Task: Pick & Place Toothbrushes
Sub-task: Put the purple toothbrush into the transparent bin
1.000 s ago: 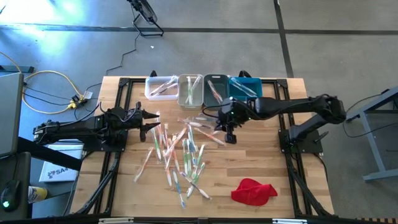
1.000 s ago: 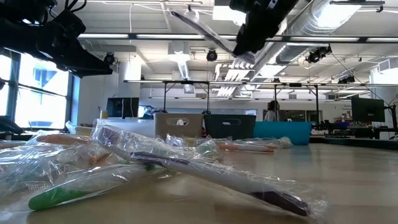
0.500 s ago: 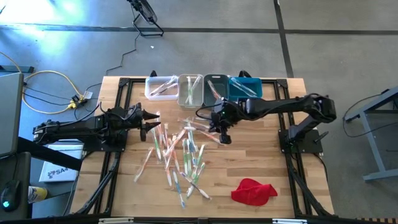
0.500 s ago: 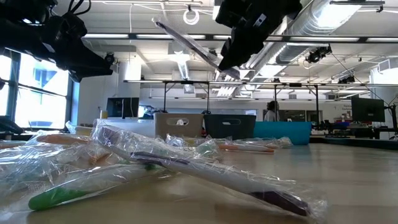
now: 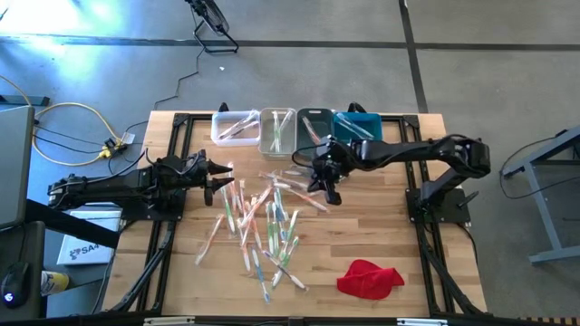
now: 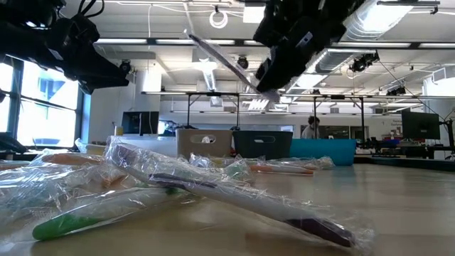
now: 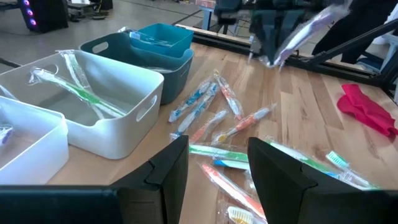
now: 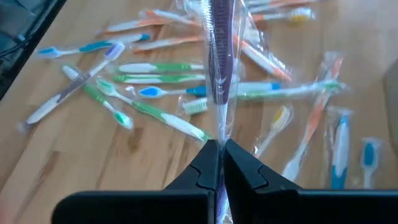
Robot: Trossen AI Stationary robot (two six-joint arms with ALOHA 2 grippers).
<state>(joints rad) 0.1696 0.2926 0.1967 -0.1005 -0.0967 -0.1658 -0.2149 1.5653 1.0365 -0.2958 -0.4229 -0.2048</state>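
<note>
High view: right claw (image 5: 332, 192) clamps toothbrush (image 8: 219, 68) mid-table

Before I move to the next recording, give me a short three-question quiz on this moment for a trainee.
1. True or false: the right gripper is shut on a wrapped purple toothbrush, held up off the table.
2. How many bins stand in the row at the table's far edge?
A) two B) four C) six
3. Fill in: the red cloth lies near the table's front edge on the ______ arm's side.

Key
1. True. Its fingers pinch the wrapper above the toothbrush pile.
2. B. White, clear beige, grey and blue, each with toothbrushes inside.
3. Right. The left gripper waits open at the pile's other side.
</note>
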